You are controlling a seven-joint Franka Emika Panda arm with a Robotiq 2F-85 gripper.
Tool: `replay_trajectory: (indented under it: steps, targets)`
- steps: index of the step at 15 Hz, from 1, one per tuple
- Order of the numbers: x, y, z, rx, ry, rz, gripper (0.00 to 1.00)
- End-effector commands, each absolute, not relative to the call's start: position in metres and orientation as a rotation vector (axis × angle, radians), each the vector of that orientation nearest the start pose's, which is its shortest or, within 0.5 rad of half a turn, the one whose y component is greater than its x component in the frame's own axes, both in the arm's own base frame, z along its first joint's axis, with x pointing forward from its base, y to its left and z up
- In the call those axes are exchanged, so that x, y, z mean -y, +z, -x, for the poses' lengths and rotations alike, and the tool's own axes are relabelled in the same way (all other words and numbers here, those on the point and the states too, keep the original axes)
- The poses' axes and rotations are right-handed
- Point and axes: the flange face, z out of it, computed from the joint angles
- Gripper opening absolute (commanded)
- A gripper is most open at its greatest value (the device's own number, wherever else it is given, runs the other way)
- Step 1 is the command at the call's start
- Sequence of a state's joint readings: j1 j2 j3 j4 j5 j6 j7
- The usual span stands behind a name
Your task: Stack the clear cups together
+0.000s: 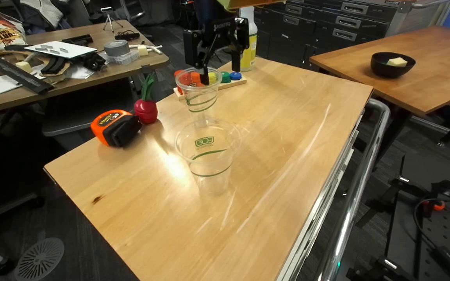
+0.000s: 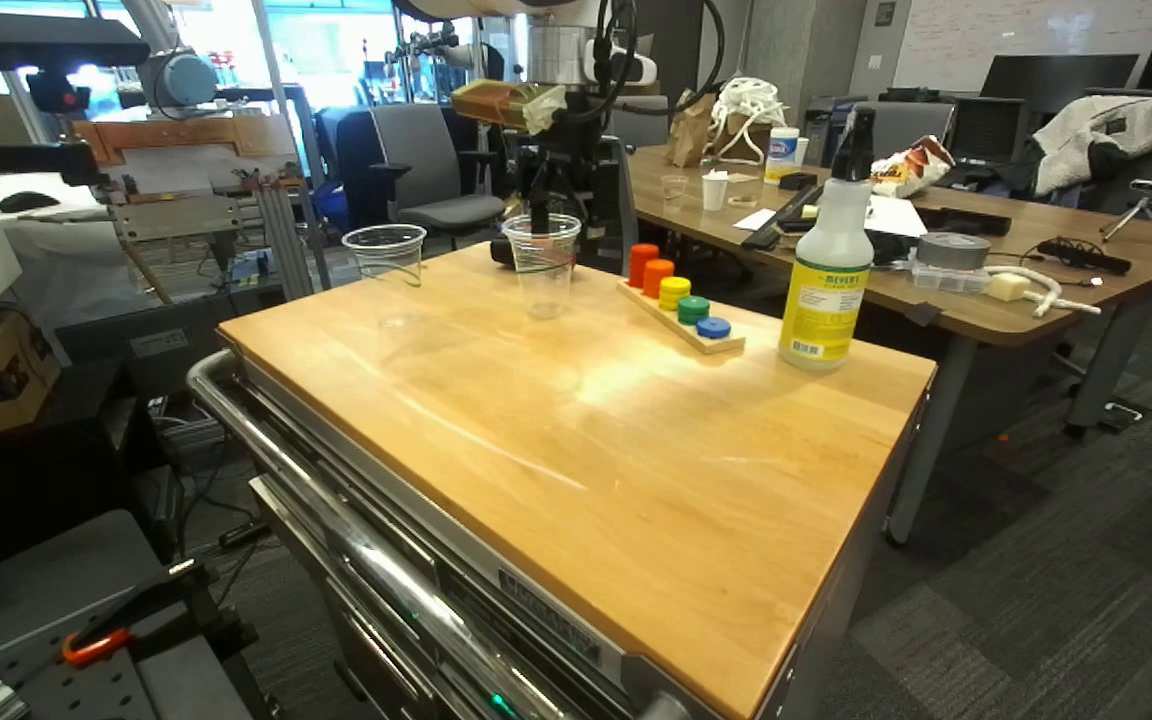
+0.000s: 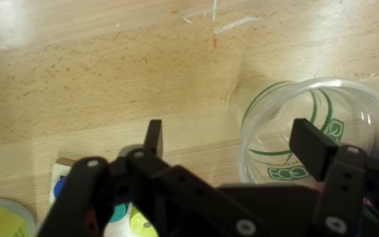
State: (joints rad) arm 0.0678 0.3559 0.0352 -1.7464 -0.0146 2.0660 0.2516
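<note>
Judging by the layout in an exterior view, at the grasp of the far clear cup (image 1: 199, 95), with the stacking not yet done. Left to join with it: the near clear cup (image 1: 211, 158), upright likewise and apart on the bench (image 1: 279, 136). Impossible to tell of any further cup nested inside either.

Next, probably, to centre better on the side wall, pinch it gently, lift straight up, then carry across and lower into the mouth of the near clear cup. Best not to squeeze hard: thin plastic, by the look of it, and perhaps quick to buckle or slide.

As for pose, hung above the far clear cup, pointing down. Spread wide at the end effector (image 3: 227, 135), with nothing clamped between the fingers. In the wrist view, astride the wall: one finger over or just within the mouth, the opposite finger outside, left of the rim. Unclear whether in contact with the plastic. In an exterior view, left of the block rack (image 2: 675, 292), with the spray bottle (image 2: 824, 290) near and well to the right.
</note>
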Motion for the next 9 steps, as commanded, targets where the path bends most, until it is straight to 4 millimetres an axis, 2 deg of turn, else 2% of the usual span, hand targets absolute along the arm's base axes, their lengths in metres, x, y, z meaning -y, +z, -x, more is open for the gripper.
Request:
replay_trajectory:
  steps: [1, 6, 9]
  targets:
    - [-0.0651, 0.3626, -0.6489, -0.282, 0.049, 3.131, 0.66]
    - [-0.0668, 0.3607, -0.6444, -0.293, 0.101, 3.103, 0.27]
    - [-0.0666, 0.3635, -0.6453, -0.379, 0.105, 3.061, 0.04]
